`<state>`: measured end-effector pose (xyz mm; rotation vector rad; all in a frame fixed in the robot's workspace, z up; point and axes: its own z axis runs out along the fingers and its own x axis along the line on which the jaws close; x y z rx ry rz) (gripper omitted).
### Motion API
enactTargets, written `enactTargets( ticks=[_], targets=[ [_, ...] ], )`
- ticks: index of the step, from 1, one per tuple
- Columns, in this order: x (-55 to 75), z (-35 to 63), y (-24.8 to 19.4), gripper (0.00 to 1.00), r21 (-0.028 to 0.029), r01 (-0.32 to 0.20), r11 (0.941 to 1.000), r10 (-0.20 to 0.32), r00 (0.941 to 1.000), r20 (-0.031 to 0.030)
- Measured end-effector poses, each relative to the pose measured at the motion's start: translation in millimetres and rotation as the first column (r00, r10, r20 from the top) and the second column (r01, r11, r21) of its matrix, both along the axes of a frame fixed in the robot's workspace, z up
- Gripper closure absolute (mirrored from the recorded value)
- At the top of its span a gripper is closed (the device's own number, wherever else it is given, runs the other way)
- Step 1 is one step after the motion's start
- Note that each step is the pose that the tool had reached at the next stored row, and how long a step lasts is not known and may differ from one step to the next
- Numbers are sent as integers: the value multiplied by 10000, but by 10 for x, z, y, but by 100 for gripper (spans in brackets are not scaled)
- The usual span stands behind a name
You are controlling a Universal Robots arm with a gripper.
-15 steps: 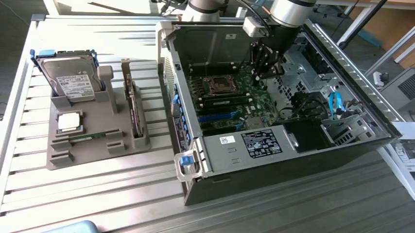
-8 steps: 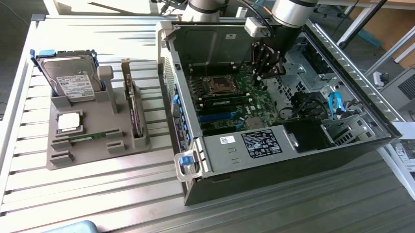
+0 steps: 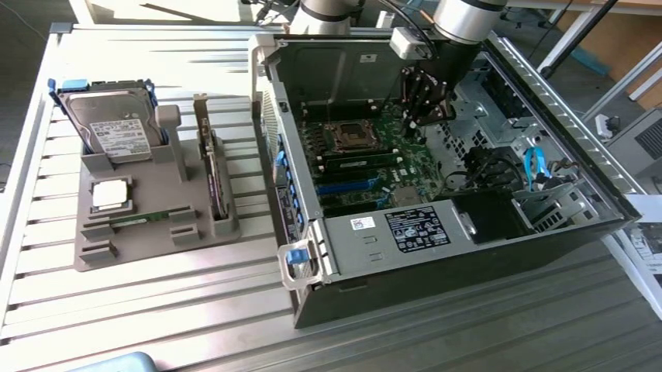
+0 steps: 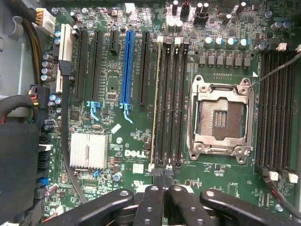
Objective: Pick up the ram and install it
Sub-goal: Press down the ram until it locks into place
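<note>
One ram [image 4: 155, 103] stands on edge in the outermost memory slot, next to the open processor socket [image 4: 218, 120] on the motherboard. In the exterior view that ram [image 3: 357, 160] is a dark strip just below the socket. My gripper [image 4: 164, 181] hovers at the near end of those slots. Its black fingertips [image 4: 157, 178] are shut against each other, with nothing visible between them, and the stick's end lies just beside them. In the exterior view the gripper [image 3: 429, 116] hangs inside the open computer case. A second ram [image 3: 139, 219] lies in the grey fixture outside the case.
The grey fixture [image 3: 155, 240], at the exterior view's left, also holds a hard drive [image 3: 108, 124], an upright expansion card [image 3: 212, 170] and a silver processor [image 3: 111, 195]. Case walls [image 3: 300, 232], a drive cage and blue cables [image 3: 534, 167] surround the motherboard. A heatsink [image 4: 88, 150] and cables sit beside it.
</note>
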<state>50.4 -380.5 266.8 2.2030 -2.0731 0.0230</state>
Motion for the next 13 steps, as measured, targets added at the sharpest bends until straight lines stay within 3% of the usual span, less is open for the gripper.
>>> enactTargets(
  ticks=[7,13],
  targets=[
    [-1,-68,0,89,0,0,10000,0,10000,-1],
    [-29,-208,0,89,-13,0,10000,0,10000,-51]
  ],
)
